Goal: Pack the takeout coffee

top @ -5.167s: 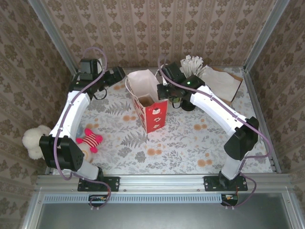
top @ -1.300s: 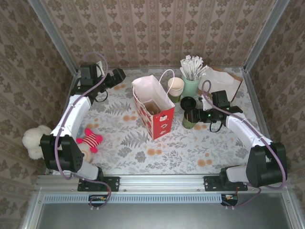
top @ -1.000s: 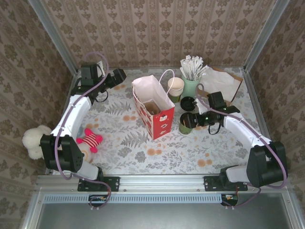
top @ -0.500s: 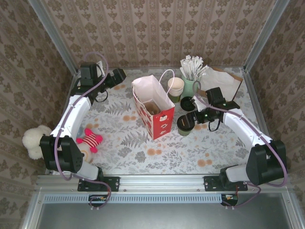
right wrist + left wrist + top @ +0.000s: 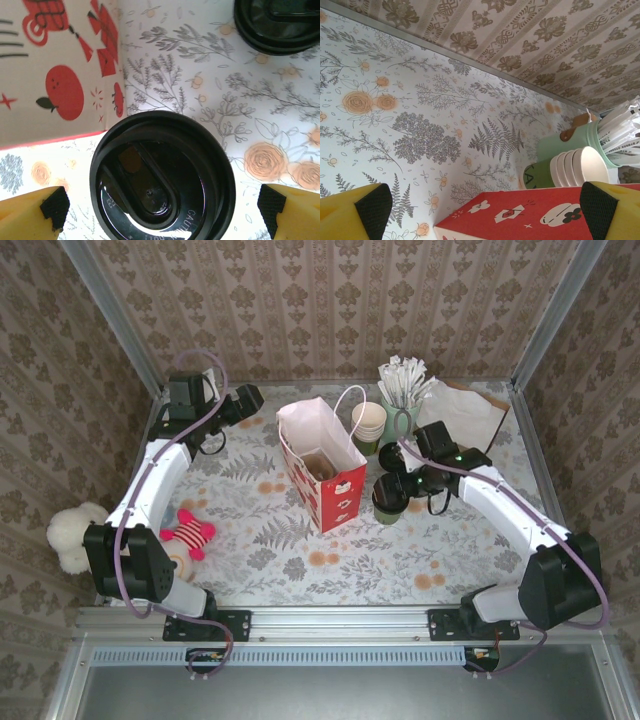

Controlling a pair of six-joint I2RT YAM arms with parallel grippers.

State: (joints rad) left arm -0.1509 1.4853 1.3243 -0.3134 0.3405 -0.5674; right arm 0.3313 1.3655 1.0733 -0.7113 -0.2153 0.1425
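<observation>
As the top external camera records it, item one: my right gripper (image 5: 405, 484) hangs over the takeout coffee (image 5: 387, 499). The cup stands on the table (image 5: 400, 560), close beside the right face of the red paper bag (image 5: 322, 468). A loose black lid (image 5: 391, 454) lies just behind the cup. The stack of cream cups (image 5: 368, 423) and the mint-green stirrer cup (image 5: 400, 412) stand farther back, near the rear wall. Open floral cloth runs from the coffee toward the near rail and toward the right wall. My left gripper (image 5: 248, 397) hangs at the far left corner, well apart from the bag. A striped plush toy (image 5: 188, 532) lies beside the left arm.

Left wrist: my fingers (image 5: 355, 212) are spread wide with nothing between them. Beyond them are the bag's red side (image 5: 520, 217), the cream cups (image 5: 575, 167) and the mint-green cup (image 5: 570, 142). Bare cloth stretches left to the wall's foot.

Right wrist: my fingers (image 5: 35, 210) stand wider than the coffee's black lid (image 5: 162, 185), with a gap on each side, so they grip nothing. The lid is centred between the tips. The bag's printed face (image 5: 55, 70) fills the upper left, its lower edge just beside the lid. The loose lid (image 5: 280, 25) sits in the top right corner, apart from the coffee. Flowered cloth lies between them and on to the right.
</observation>
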